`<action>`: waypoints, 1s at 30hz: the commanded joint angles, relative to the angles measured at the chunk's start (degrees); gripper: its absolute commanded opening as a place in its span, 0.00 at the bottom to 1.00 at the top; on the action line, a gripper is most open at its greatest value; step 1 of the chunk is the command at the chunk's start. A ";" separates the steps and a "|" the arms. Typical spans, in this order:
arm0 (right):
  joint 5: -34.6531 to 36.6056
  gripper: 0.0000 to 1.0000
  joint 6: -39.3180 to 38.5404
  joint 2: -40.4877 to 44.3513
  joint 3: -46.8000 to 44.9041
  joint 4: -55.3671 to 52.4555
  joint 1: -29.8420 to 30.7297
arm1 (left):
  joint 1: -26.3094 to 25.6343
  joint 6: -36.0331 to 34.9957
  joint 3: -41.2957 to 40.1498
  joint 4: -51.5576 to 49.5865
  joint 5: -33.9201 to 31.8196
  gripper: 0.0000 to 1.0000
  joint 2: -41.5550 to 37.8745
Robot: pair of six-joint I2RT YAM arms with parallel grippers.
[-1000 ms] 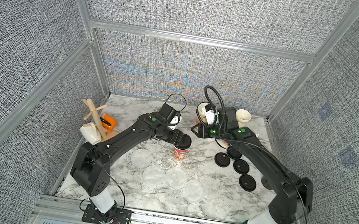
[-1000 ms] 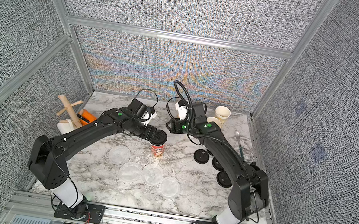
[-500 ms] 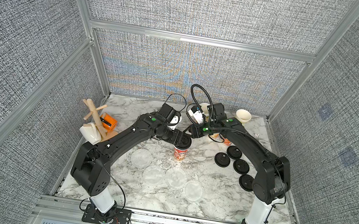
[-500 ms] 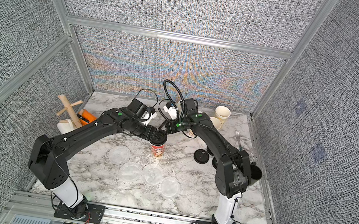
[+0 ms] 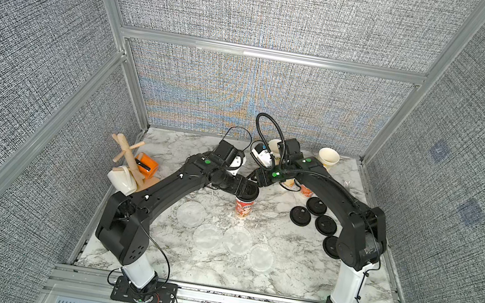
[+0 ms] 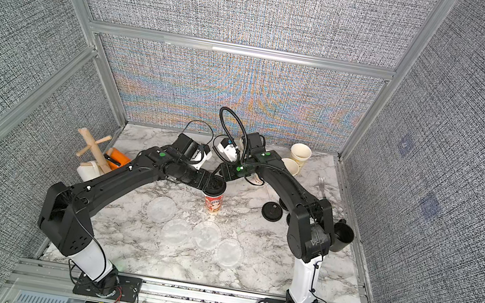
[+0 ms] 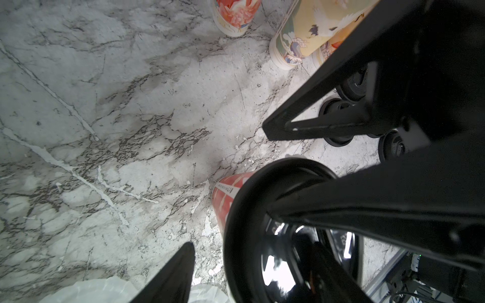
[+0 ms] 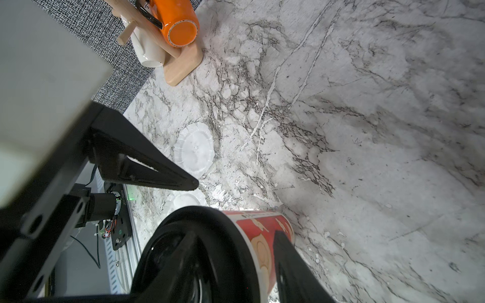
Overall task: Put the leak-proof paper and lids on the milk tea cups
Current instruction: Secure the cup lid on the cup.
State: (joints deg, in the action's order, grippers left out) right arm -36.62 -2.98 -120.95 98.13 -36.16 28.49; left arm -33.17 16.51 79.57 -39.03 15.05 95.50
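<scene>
A red-printed milk tea cup [image 5: 243, 210] [image 6: 213, 203] stands mid-table with a black lid [image 5: 247, 191] [image 7: 244, 249] on its mouth. My left gripper [image 5: 250, 189] [image 7: 233, 227] is open at that lid, one finger across its top and the other just off its rim. From behind, my right gripper [image 5: 256, 182] [image 8: 236, 233] is open astride the lid's edge, one finger over the lid and one beside the cup wall [image 8: 262, 244]. Several leak-proof paper discs [image 5: 190, 214] [image 6: 206, 235] lie flat in front. Other cups [image 5: 328, 157] [image 6: 290, 165] stand at the back right.
Several loose black lids [image 5: 316, 206] [image 6: 273, 211] lie right of the cup, partly under the right arm. A wooden mug tree [image 5: 131, 157] with an orange mug [image 8: 178, 23] and a white mug [image 5: 121, 181] stands at the left edge. A black cup [image 6: 343, 237] sits at the right edge.
The right arm swung left from the back cups to the lidded cup, and its jaws narrowed. The left arm and gripper stayed where they were.
</scene>
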 commanded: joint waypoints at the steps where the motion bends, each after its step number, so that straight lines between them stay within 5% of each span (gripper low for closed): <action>1: 9.30 0.46 -3.65 -1.56 -0.33 -6.48 -0.19 | 0.03 -2.38 -1.50 -13.05 -10.12 0.70 1.63; 17: 16.70 0.43 -1.40 0.85 -6.12 -7.86 -0.15 | 0.03 -1.85 -3.84 -13.54 -10.56 0.70 -0.41; 30: 13.88 0.58 14.18 18.58 -7.98 9.46 -2.12 | 0.12 -0.06 -5.57 -12.18 -10.47 0.70 0.34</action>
State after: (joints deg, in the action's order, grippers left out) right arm -24.47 7.55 -104.64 90.63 -30.87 26.28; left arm -33.12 18.33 75.72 -34.79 15.05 93.69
